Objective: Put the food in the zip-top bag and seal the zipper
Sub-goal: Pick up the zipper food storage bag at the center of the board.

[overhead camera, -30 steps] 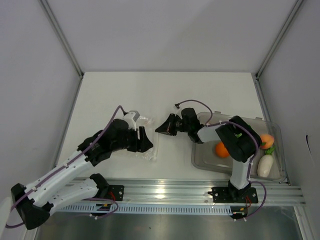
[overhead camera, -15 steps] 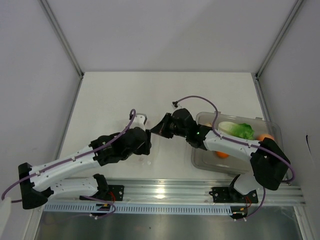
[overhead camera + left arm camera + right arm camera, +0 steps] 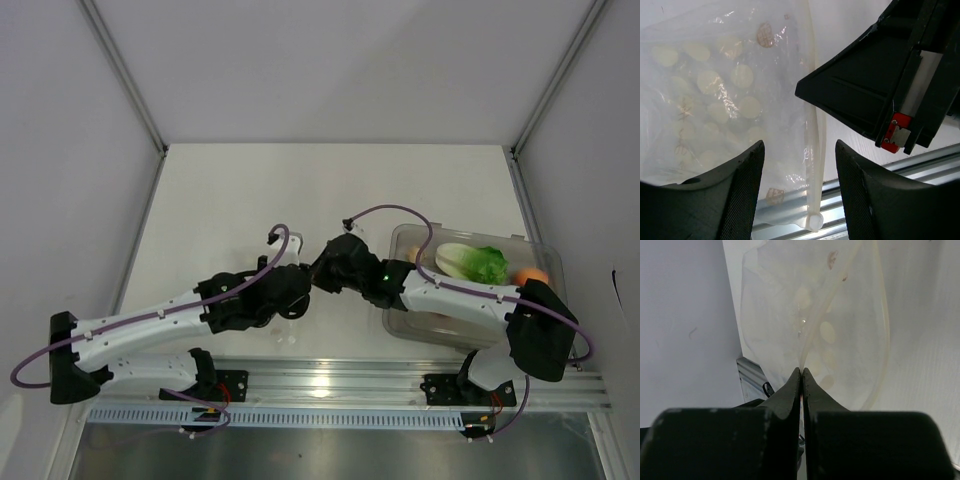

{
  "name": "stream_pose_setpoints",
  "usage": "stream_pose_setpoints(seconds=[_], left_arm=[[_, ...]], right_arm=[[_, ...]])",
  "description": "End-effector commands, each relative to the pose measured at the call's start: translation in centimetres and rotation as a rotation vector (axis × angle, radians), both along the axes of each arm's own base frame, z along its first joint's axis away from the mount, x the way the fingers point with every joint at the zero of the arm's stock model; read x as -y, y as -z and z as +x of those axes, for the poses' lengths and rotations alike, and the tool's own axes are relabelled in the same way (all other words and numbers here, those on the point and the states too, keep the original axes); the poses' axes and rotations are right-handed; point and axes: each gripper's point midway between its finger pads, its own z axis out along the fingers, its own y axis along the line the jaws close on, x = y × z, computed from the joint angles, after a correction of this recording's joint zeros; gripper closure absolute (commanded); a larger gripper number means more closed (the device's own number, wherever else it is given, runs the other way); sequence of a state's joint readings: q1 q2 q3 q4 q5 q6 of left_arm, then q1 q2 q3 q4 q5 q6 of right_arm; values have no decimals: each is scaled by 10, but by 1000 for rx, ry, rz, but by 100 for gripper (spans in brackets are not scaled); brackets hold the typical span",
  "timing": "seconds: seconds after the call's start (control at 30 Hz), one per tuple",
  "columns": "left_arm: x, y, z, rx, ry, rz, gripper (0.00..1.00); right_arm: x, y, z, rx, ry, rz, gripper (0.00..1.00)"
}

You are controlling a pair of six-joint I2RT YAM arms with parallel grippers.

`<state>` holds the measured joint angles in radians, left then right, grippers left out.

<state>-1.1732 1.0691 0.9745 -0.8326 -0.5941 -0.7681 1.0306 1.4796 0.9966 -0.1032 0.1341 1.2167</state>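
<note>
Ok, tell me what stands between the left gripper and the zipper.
Nothing visible does. The zipper lies bare under the open left gripper; the right gripper pinches the bag off to one side.

The zip-top bag (image 3: 715, 100) is glossy, crinkled clear plastic; the left end effector (image 3: 799, 170) is matt, textured black.

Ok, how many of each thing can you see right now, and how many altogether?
Toy foods showing: 3, lettuce head, reddish-orange fruit and small tan-orange food; the arm may hide more
Bags: 1, zip-top bag
Trays: 1, clear tray
Grippers: 2, left gripper and right gripper
Total: 7
</note>
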Motion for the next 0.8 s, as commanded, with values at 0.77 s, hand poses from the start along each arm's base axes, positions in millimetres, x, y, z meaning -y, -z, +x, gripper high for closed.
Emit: stream_pose_setpoints(seconds=[0.77], left_arm=[[-6, 15, 1, 50, -61, 0, 51]], right_arm=[[-2, -51, -6, 32, 109, 116, 100]])
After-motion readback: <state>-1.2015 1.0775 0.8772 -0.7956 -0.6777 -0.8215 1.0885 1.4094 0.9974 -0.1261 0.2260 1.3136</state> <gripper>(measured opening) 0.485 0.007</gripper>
